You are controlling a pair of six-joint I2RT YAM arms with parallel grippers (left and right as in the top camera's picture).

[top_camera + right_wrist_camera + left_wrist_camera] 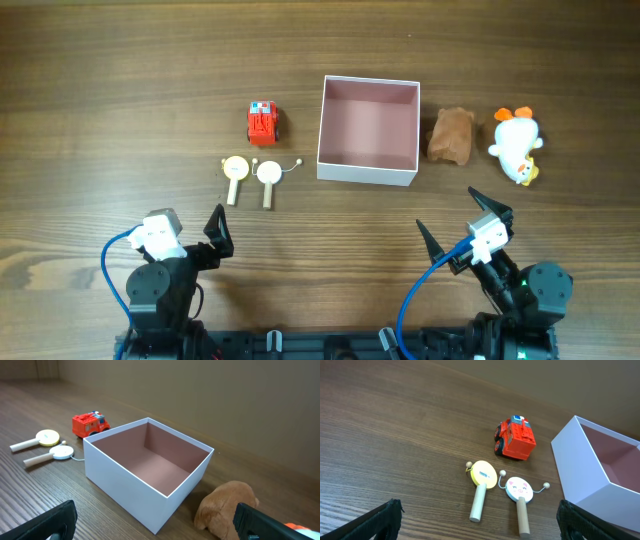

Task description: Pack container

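The container (pixel 367 173) is a square white box with a dusty pink inside, empty, at the table's middle; it also shows in the left wrist view (pixel 580 480) and the right wrist view (pixel 125 485). A red toy fire truck (pixel 263 123) (pixel 516 438) (pixel 90 424) stands left of it. Two small rattle drums with wooden handles, one yellow (pixel 235 170) (pixel 483 475) (pixel 45 436) and one white (pixel 268 174) (pixel 519 489) (pixel 61 452), lie below the truck. A brown plush (pixel 452 136) (pixel 227 510) and a white plush chicken (pixel 517 143) lie right of the container. My left gripper (pixel 217 235) (pixel 477 527) and right gripper (pixel 452 222) (pixel 152 527) are open and empty, near the front edge.
Blue cables run from both wrists down to the arm bases at the front edge. The table is dark wood.
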